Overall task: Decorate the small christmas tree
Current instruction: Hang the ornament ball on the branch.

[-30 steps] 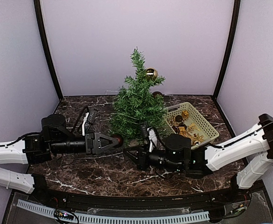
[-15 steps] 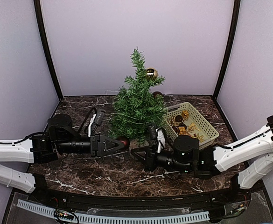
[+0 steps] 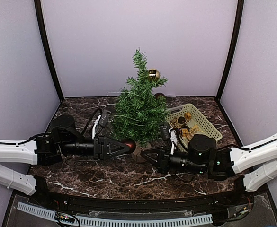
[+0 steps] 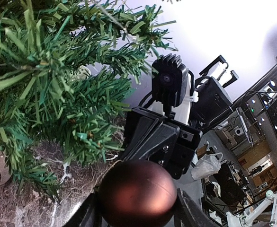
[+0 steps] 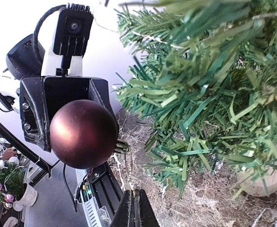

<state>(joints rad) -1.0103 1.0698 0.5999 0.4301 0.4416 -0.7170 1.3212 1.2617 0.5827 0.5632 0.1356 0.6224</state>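
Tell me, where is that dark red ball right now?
Seen from above, the dark red ball is gripped in the left tool, low in front of the small christmas tree, just left of the shut right tool.

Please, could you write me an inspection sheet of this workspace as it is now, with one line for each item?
Surface: dark marble table with white veins.
Job's things: small christmas tree upright at the back centre; gold ball near its top; dark red ball not yet hung.
Clutter: pale basket of gold ornaments, to the right of the tree.
Grippers: left gripper holds the dark red ball beside the lower branches; right gripper is shut and faces it.
Cables: black cables loop at the left wrist.
Surroundings: plain pale walls, black corner posts.
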